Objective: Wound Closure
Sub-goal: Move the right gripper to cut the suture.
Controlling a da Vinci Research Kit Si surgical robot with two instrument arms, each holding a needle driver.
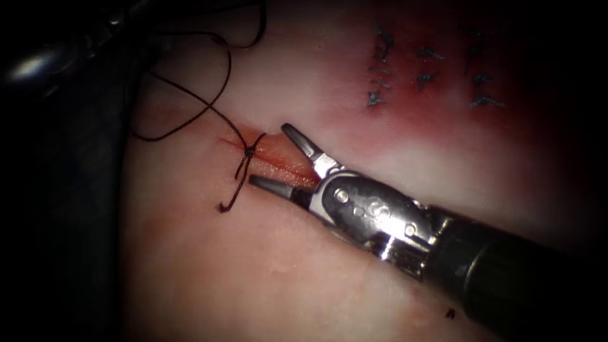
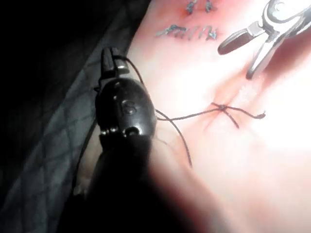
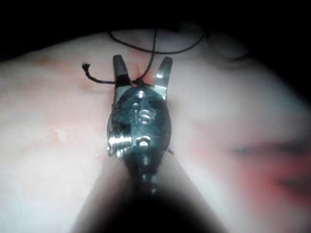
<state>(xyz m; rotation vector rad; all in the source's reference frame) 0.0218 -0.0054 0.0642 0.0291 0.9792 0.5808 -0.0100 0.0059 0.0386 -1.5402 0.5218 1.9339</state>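
The cut (image 1: 282,163) runs across the tissue (image 1: 253,278), and a knot (image 1: 249,152) of dark thread (image 1: 190,98) sits at its left end. A short tail (image 1: 227,201) hangs below the knot, while the long strand climbs up and left. My right tool (image 1: 268,154) stands open just right of the knot, one jaw on each side of the cut, holding nothing; the right wrist view shows the right tool (image 3: 142,67) with the thread (image 3: 151,51) between its open jaws. In the left wrist view my left tool (image 2: 110,57) is shut on the thread (image 2: 189,116), left of the tissue's edge.
Several bluish stitch marks (image 1: 427,69) lie on reddened tissue at the back right. Dark cloth (image 1: 63,221) borders the tissue on the left. The left tool's dark body (image 1: 38,63) lies at the far upper left. The right tool's shaft (image 1: 506,272) crosses the lower right.
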